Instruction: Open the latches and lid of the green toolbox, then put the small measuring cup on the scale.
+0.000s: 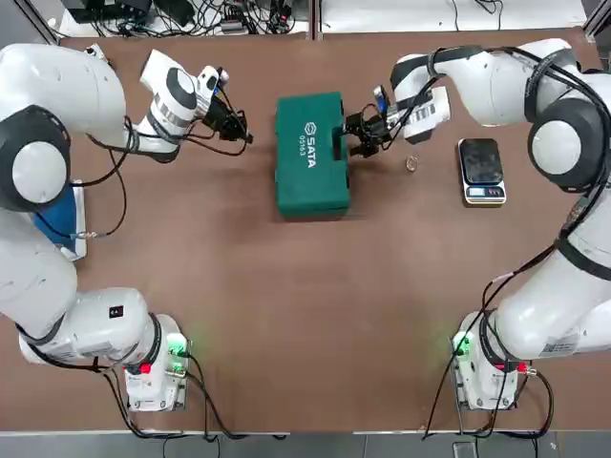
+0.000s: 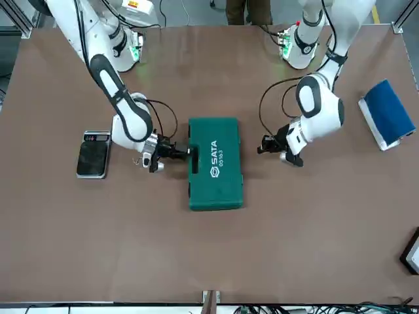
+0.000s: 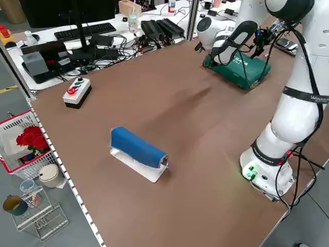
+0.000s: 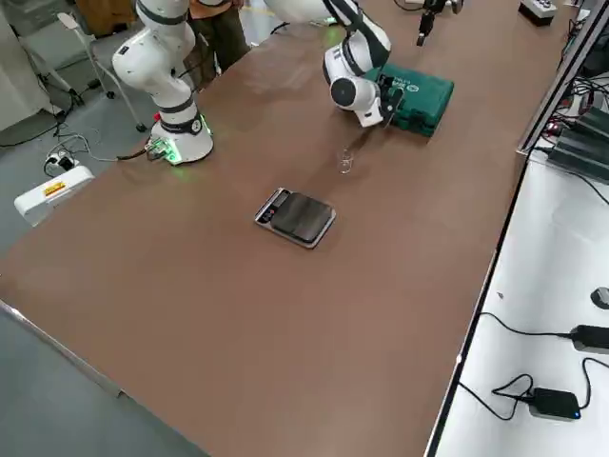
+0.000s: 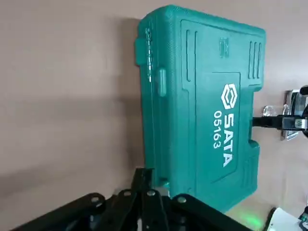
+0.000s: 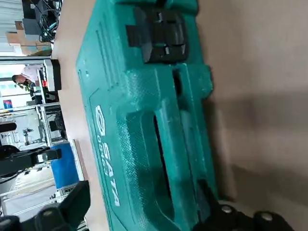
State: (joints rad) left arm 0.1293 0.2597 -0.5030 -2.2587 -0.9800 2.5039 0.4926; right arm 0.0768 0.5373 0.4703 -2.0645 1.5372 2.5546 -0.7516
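Toolbox (image 1: 311, 157) mid-table; measuring cup (image 1: 411, 164) right of it; scale (image 1: 482, 172) farther right.

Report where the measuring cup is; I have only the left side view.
Observer: The small measuring cup sits on the table between the green toolbox and the scale.
Operator: Describe the right tool.
Observer: The right tool is open at the toolbox's handle side.
Operator: Now the left.
Observer: The left tool is shut, off the toolbox's opposite long side.
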